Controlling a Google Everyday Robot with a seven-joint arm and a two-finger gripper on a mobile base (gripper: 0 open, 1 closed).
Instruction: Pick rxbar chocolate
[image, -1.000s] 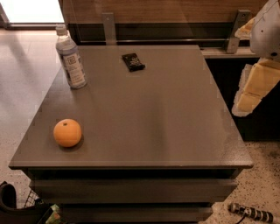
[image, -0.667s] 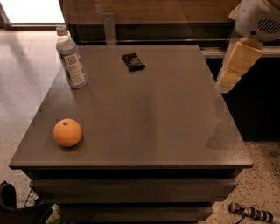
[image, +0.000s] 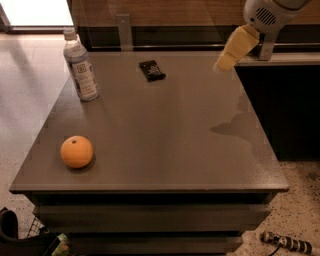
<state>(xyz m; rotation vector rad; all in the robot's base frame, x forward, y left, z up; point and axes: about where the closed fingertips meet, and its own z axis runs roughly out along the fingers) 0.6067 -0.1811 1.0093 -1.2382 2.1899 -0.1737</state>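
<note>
Over the table (image: 165, 140), far right, the tool (image: 223, 63) hangs — nearer the rxbar chocolate (image: 152, 70).

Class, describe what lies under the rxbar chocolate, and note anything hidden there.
The rxbar chocolate lies flat on the grey table, with nothing else visibly beneath it. Its underside and the patch it covers are hidden. The gripper hangs to its right, apart.

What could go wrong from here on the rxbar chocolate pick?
1. The claw hovers over the far right edge of the table, well right of the rxbar chocolate. The bar lies flat, so closing on it may scrape the table or shove it away.
2. The black wrapper on the dark table gives little contrast, so the aim could be off.
</note>
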